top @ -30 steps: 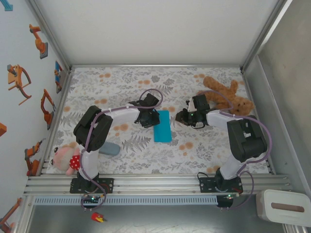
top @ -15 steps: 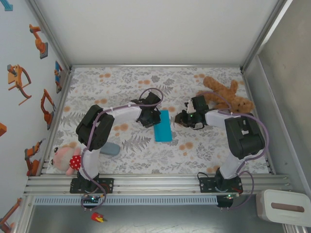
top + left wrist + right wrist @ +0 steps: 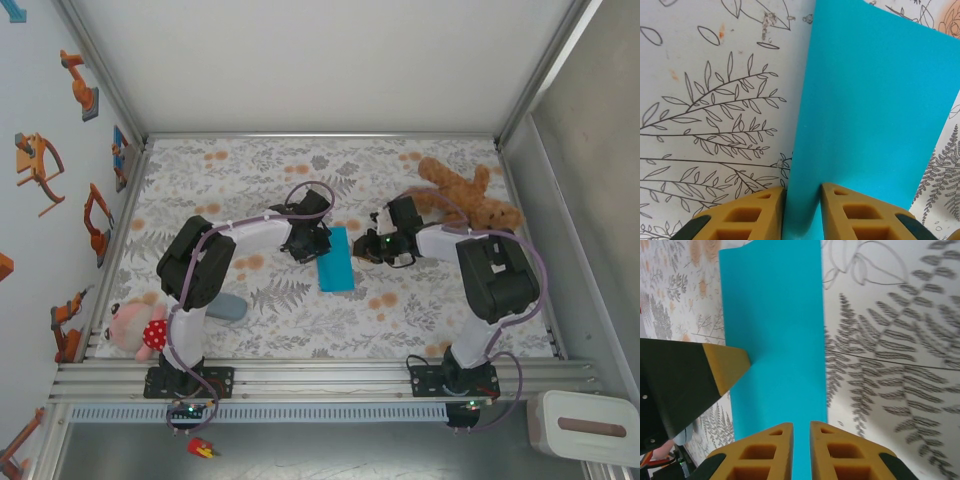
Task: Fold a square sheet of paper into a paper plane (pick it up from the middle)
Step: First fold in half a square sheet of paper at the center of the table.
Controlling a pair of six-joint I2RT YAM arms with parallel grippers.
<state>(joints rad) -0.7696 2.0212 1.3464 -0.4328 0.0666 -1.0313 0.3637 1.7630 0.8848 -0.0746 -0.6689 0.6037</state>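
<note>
The square sheet of paper [image 3: 335,262] is turquoise and lies on the floral cloth folded into a narrow oblong, with no paper plane shape. My left gripper [image 3: 315,245] is at its upper left edge. In the left wrist view, the left gripper [image 3: 802,200] is part open around a raised fold of the paper [image 3: 875,100]. My right gripper [image 3: 366,247] has reached the upper right edge. In the right wrist view, the right gripper [image 3: 801,435] has its jaws nearly together over the paper [image 3: 775,330], and no grip shows. A left finger [image 3: 725,365] rests on the sheet.
A brown teddy bear [image 3: 470,195] lies at the back right, close behind the right arm. A grey-blue oblong case [image 3: 228,306] and a pink doll [image 3: 135,328] lie at the front left. Metal rails border the cloth.
The right gripper has moved left onto the paper's edge and its jaws have narrowed a little. The left gripper and the paper have stayed in place over the last half second.
</note>
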